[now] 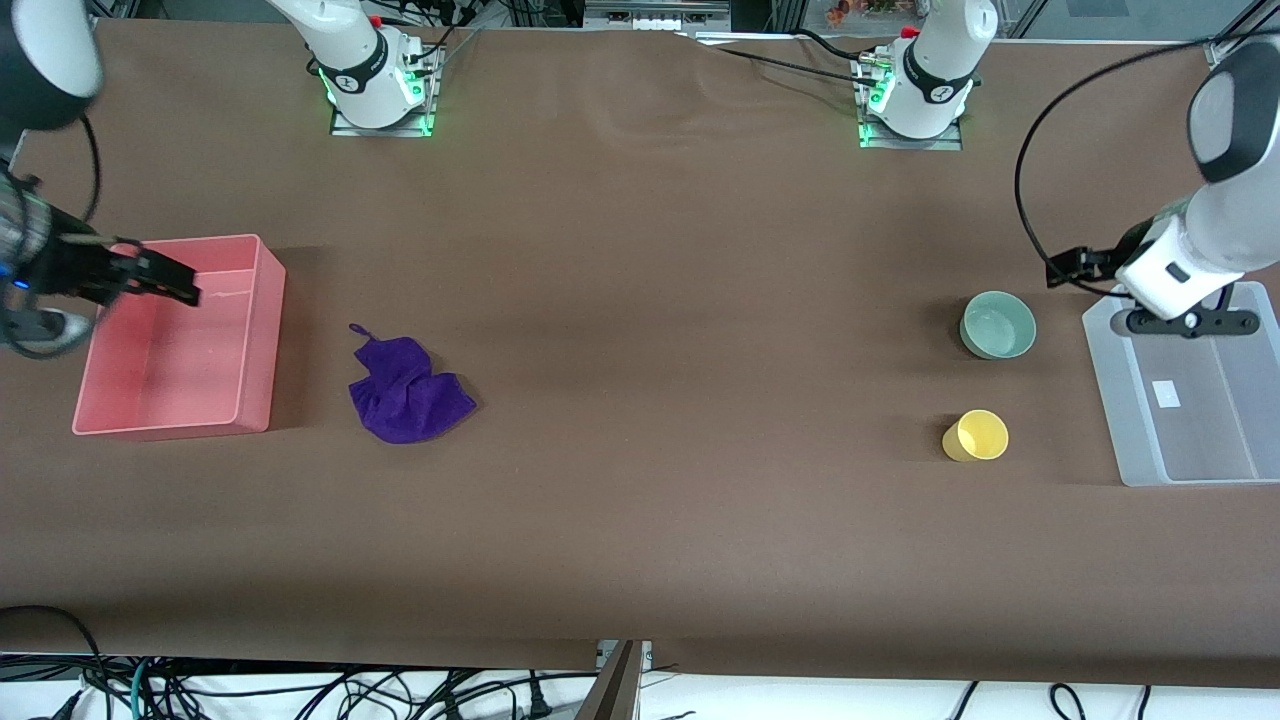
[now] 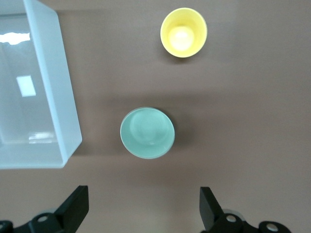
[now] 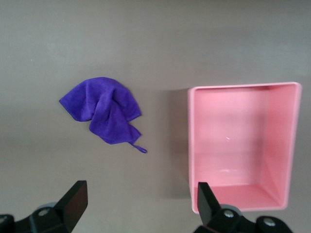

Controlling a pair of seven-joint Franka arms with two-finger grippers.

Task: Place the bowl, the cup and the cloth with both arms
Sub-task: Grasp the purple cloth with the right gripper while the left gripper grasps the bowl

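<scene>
Two grippers, both with fingers spread and holding nothing. Cup [image 1: 975,436]: yellow, upright on the brown table [image 1: 640,400], nearest the front camera, well apart from the left gripper [image 1: 1190,322]. Bowl [image 1: 998,325]: mint green, just beside that gripper, which hangs over the rim of a clear bin [image 1: 1105,400]. Cloth [image 1: 408,390]: purple, crumpled, lying near a pink bin [image 1: 255,410]; the right gripper [image 1: 172,282] hangs over that bin, apart from the cloth.
</scene>
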